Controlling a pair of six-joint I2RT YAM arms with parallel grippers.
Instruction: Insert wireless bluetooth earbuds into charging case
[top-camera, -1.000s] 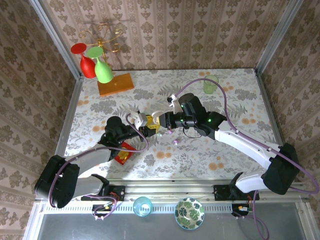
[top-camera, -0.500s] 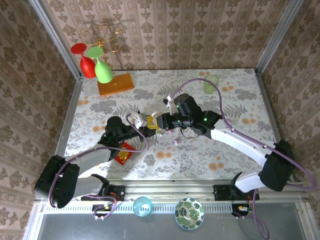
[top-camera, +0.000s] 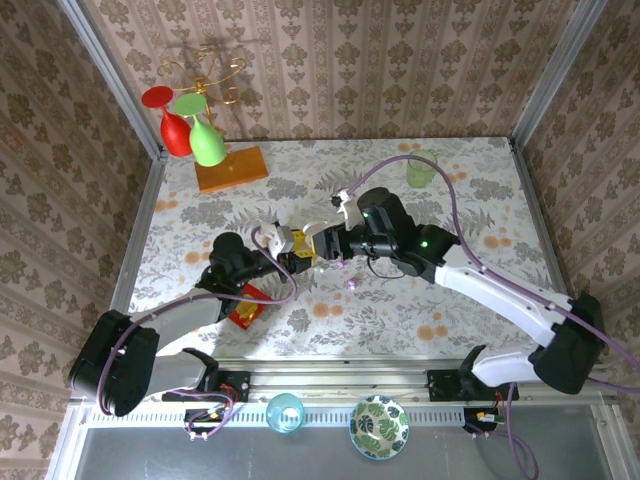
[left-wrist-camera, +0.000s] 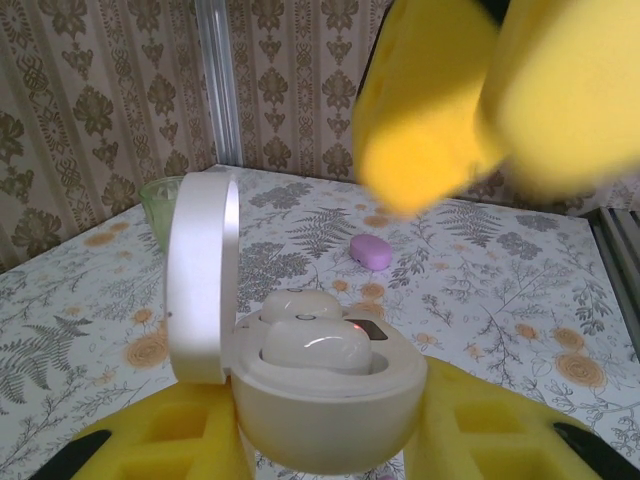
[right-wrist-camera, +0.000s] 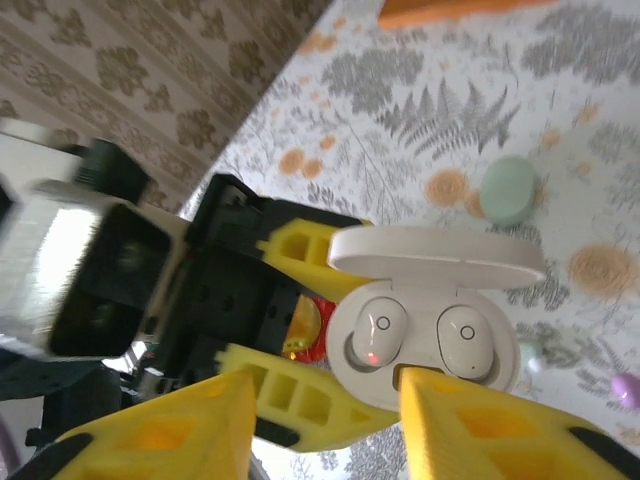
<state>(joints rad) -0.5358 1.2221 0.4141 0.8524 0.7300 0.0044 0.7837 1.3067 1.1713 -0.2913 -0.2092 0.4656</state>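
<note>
L pincer is clamped on the lower shell of the white case. The lid is swung up & back, and the case is held well above the bench, mid-scene. Two white buds sit side by side in their wells, w/ a red light by one (both look seated, tho I can't tell if fully down).

R pincer has its jaws well parted w/ nothing betw. them. It faces the case head-on from the opp. side, tips a little above the case. Both fingers are clear of the rim.

The case's long axis runs across the R gap, so the R arm is the one placed to press the buds or tip the lid, while L only steadies. My read: insertion abt done. Closing the lid would need the R tips to come over its top edge w/o knocking the case out of L's grip.

The bench is flat, w/ a floral cloth. Loose nearby are a small pink piece and a green pebble. Room is tight betw. the two wrists, freer elsewhere.
</note>
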